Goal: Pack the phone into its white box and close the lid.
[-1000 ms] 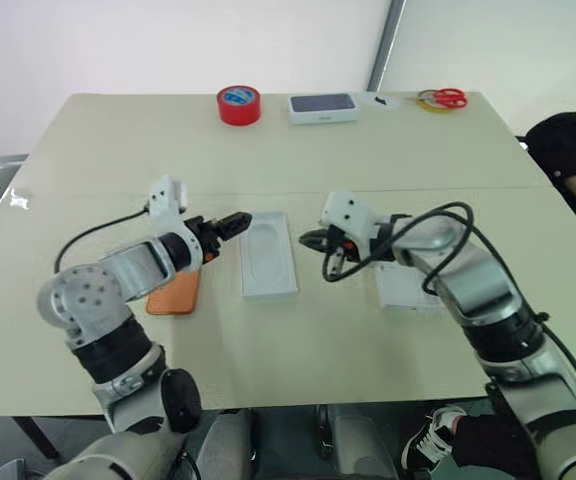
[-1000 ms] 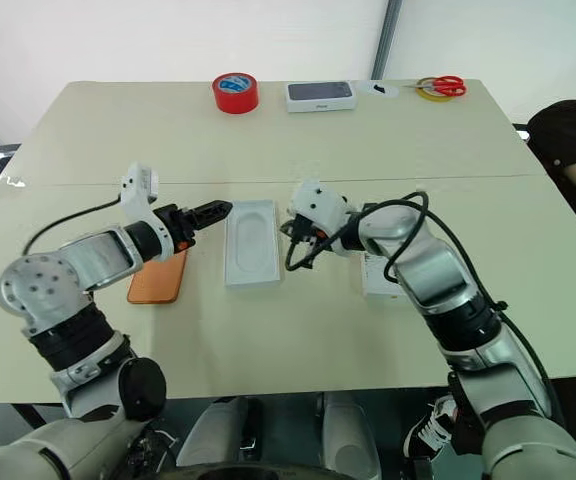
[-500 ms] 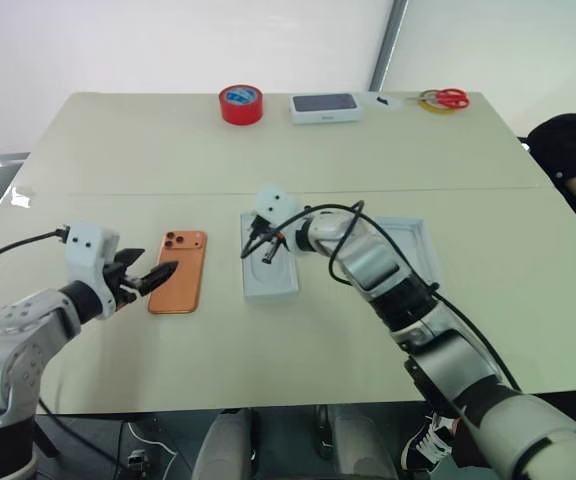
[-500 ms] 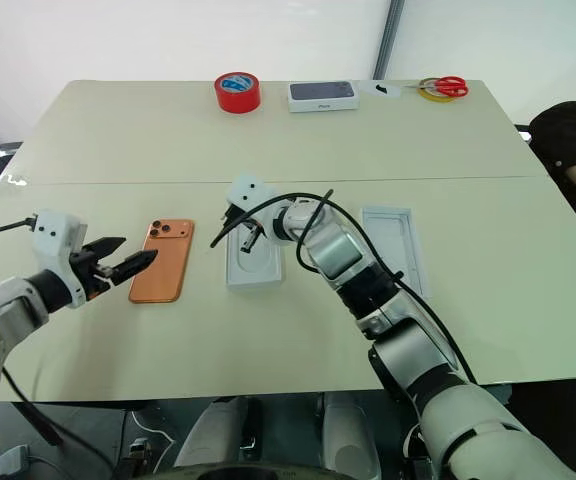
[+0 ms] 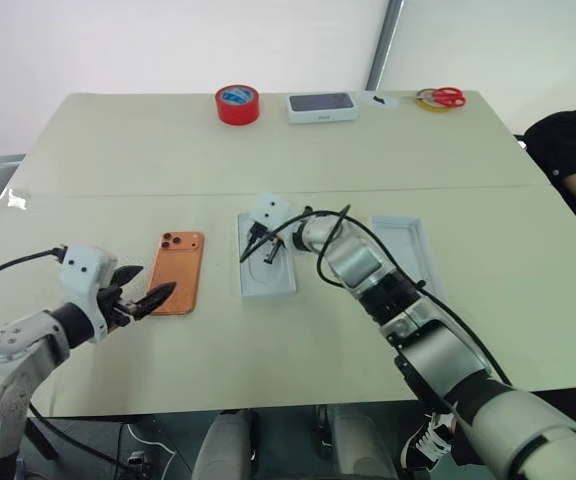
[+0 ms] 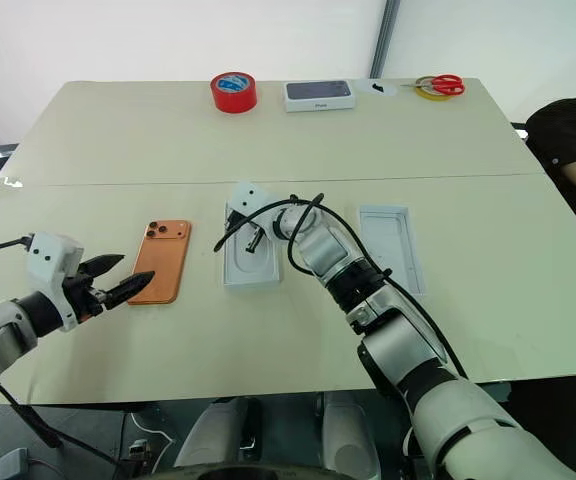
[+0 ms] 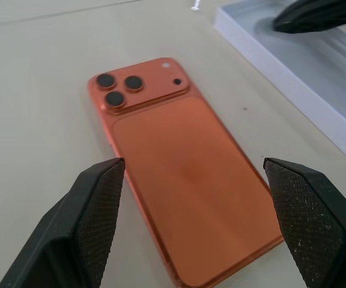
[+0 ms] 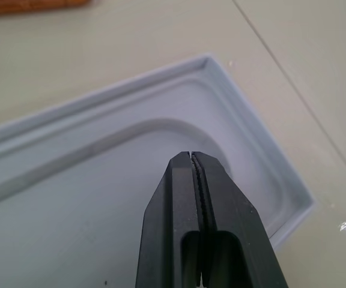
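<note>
The orange phone (image 5: 176,272) lies back up on the table, its camera cluster at the far end. My left gripper (image 5: 146,284) hovers open just short of the phone's near end, its fingers (image 7: 95,204) spread about as wide as the phone (image 7: 179,186). To the phone's right lies the open white box (image 5: 266,268) with an oval recess. My right gripper (image 5: 270,255) is shut and empty, its tip (image 8: 191,157) low over that recess. Further right the lid (image 5: 403,255) lies with its pale grey inside up.
Along the far edge stand a red tape roll (image 5: 238,104), a white box with a dark phone picture (image 5: 323,106) and red scissors on a tape ring (image 5: 441,97). A person's dark sleeve (image 5: 573,150) is at the table's right side.
My left arm pulled back to the left and near side, uncovering the phone. My right gripper swung left to over the open box, uncovering the lid.
</note>
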Robot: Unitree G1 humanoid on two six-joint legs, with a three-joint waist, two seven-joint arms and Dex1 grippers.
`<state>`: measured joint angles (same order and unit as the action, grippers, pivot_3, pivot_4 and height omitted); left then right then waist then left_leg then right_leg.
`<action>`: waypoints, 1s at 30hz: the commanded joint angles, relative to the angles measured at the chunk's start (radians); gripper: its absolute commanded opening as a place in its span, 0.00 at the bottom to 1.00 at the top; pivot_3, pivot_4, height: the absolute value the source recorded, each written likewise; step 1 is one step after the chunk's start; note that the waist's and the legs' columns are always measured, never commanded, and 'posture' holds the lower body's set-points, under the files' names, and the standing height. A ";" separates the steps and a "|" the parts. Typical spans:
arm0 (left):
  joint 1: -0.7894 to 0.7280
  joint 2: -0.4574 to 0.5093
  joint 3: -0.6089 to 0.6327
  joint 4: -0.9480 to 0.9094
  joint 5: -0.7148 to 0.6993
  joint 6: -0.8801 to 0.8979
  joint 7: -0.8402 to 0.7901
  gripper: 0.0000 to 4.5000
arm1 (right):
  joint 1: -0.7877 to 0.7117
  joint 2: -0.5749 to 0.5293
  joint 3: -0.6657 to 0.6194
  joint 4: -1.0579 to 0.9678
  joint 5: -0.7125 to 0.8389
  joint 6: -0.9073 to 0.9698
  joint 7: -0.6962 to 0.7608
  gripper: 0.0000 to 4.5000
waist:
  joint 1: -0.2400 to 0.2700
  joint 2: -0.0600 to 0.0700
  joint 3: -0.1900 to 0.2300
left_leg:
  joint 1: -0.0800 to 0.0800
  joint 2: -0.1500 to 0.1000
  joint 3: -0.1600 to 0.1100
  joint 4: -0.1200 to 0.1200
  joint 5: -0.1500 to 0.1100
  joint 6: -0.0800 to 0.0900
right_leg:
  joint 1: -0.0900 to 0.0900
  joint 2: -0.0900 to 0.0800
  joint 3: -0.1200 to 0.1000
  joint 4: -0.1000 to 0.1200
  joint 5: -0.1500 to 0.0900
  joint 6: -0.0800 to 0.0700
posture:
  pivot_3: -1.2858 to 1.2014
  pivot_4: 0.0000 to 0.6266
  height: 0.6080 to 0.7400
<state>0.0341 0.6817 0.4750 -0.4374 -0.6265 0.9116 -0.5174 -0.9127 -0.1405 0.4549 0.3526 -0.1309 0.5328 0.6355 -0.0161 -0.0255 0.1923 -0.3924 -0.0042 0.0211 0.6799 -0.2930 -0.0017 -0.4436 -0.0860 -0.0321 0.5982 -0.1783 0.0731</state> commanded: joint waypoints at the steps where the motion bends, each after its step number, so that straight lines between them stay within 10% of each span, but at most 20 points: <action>1: -0.067 -0.008 0.089 0.041 -0.055 0.114 0.089 1.00 | 0.018 0.018 0.006 -0.221 0.049 0.089 0.072 0.00 | -0.003 0.000 0.000 | 0.000 0.001 0.000 0.000 0.000 0.000 | 0.000 0.001 0.000 0.000 0.000 0.000 | 0.52 0.24 0.94; 30: -0.367 -0.223 0.000 0.116 -0.150 0.667 0.199 1.00 | -0.017 0.194 0.233 -0.025 -0.092 0.188 0.021 0.00 | 0.005 0.000 -0.002 | 0.002 -0.001 -0.001 0.000 0.001 -0.002 | 0.002 0.000 0.000 0.001 0.000 0.000 | 0.52 0.24 0.94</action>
<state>-0.3302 0.4927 0.5094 -0.3178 -0.7346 1.5251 -0.2941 -0.9200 0.0447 0.6941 0.3245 -0.2160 0.7335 0.6581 -0.0115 -0.0253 0.1901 -0.3901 -0.0055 0.0197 0.6799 -0.2925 -0.0033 -0.4409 -0.0864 -0.0322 0.5992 -0.1782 0.0730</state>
